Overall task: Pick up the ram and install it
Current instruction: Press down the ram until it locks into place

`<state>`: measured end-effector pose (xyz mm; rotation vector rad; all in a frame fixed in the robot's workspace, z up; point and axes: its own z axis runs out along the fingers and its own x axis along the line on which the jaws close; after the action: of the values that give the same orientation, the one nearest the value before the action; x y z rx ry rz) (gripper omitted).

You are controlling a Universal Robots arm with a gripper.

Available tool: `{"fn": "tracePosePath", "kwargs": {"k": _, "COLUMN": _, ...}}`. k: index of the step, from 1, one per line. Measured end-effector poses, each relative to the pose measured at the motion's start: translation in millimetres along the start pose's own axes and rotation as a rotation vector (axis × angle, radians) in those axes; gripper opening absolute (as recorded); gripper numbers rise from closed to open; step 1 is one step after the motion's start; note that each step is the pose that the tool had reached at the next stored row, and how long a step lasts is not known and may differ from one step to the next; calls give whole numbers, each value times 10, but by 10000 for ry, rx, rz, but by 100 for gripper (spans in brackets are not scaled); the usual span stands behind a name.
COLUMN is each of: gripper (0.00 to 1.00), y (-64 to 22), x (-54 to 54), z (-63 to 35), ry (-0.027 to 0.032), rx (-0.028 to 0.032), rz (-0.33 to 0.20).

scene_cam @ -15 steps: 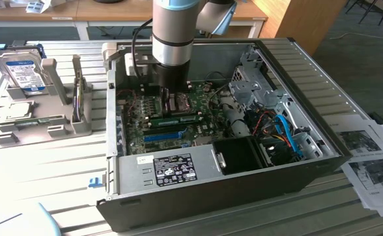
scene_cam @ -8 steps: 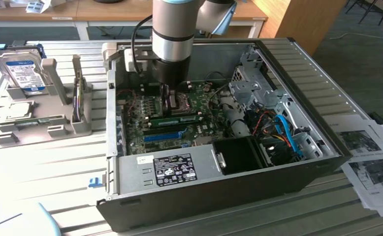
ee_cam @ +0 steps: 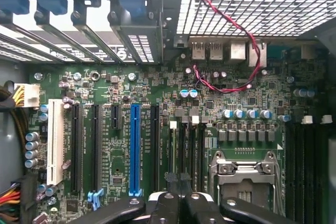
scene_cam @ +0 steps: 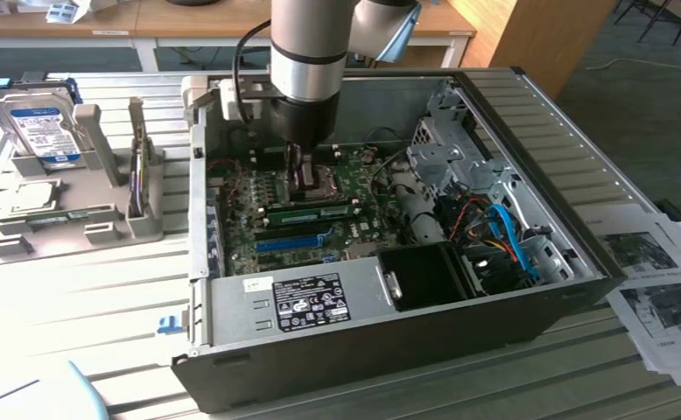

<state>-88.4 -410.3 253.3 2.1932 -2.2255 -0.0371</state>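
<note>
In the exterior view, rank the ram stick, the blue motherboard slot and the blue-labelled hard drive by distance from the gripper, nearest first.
Gripper is inside the case.
1. Ram stick, just below it on the motherboard.
2. Blue slot, farther toward the power supply.
3. Hard drive, outside on the rack, exterior view's left.

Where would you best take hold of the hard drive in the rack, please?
By its top edge, from above. The hard drive stands upright in the grey rack with its lower part sunk between the supports, so probably only the upper part is free. Pinch across the thin body, label face to back.
</note>
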Motion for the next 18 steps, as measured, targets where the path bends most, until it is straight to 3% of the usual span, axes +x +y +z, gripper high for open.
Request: {"fn": "tracePosePath", "kwargs": {"k": 18, "gripper": 9, "y": 6, "x": -1, "z": -256, "ry": 11, "rx": 0, "rz": 0}}
